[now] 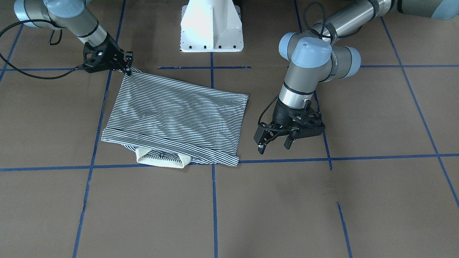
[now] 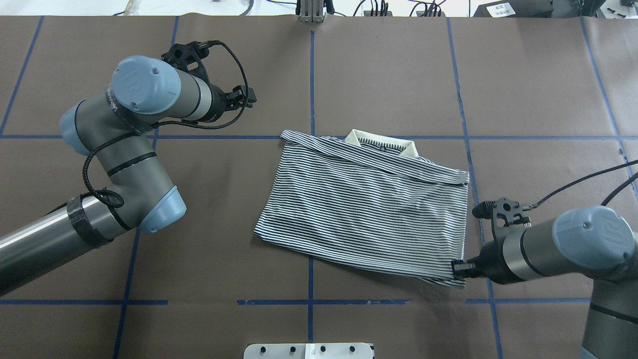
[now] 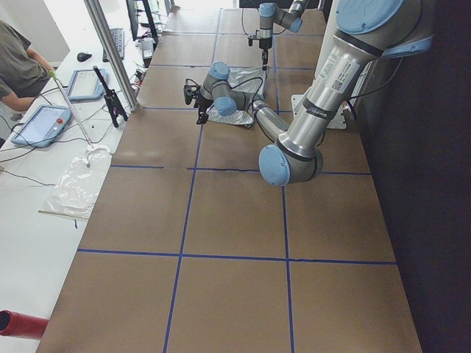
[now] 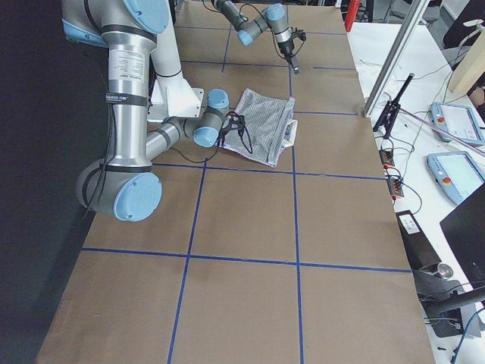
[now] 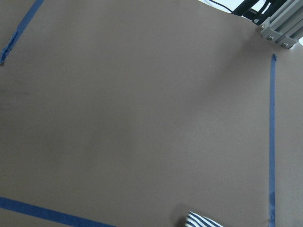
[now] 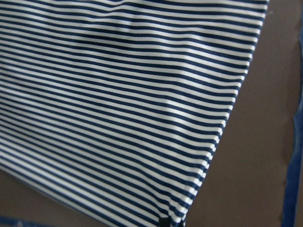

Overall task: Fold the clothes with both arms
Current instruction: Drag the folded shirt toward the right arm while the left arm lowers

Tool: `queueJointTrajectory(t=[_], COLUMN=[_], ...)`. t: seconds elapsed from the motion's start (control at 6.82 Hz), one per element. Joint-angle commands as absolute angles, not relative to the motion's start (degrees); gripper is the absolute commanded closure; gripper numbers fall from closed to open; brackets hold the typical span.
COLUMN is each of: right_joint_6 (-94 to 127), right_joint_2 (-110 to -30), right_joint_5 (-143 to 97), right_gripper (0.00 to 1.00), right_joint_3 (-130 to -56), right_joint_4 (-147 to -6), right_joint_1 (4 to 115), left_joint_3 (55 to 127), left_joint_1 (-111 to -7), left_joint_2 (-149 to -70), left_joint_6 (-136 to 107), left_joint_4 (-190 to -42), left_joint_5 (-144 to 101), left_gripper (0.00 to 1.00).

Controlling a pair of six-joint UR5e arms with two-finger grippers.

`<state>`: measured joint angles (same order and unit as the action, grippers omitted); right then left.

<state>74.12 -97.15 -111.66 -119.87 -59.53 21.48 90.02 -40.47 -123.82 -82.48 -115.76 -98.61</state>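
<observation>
Lying on the table [image 2: 398, 75] as a partly folded rectangle, cream collar [image 2: 360, 137] exposed, the striped polo shirt [image 2: 364, 214] likely needs further folds; the right gripper [image 2: 457, 269] clamps its near corner, while the left gripper [image 1: 274, 145] hangs spread and empty alongside.

Brown table [image 2: 379, 65], folded striped polo shirt [image 2: 364, 214] flat atop.
</observation>
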Motion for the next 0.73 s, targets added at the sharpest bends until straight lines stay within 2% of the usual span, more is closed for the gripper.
queueJointTrajectory(t=[0.0,0.15,0.29,0.44,0.59], right_joint_6=[76.27,76.38,76.46,76.46,76.55], right_joint_2=[-100.37,-100.11,-99.85,-98.89,-95.31], right_joint_5=[-111.97,-111.97,-111.36,-110.23,-107.87], right_gripper=[1.00,0.16,0.00,0.00,0.00], right_joint_3=[-122.69,-123.48,-124.10,-123.75,-123.31], right_joint_4=[-59.15,-59.06,-58.98,-58.89,-58.97], right_joint_1=[13.04,12.14,12.22,13.61,16.41], left_joint_3=[91.23,91.40,91.49,91.76,95.24], left_joint_1=[-40.17,-40.17,-39.38,-38.33,-36.23], left_joint_2=[-123.57,-123.66,-123.58,-123.57,-120.70], left_joint_6=[-82.53,-82.44,-82.44,-82.53,-85.40], left_joint_4=[-115.58,-115.66,-115.58,-115.32,-114.53], left_joint_5=[-98.61,-98.70,-99.66,-101.23,-102.82], left_gripper=[0.00,0.00,0.00,0.00,0.00])
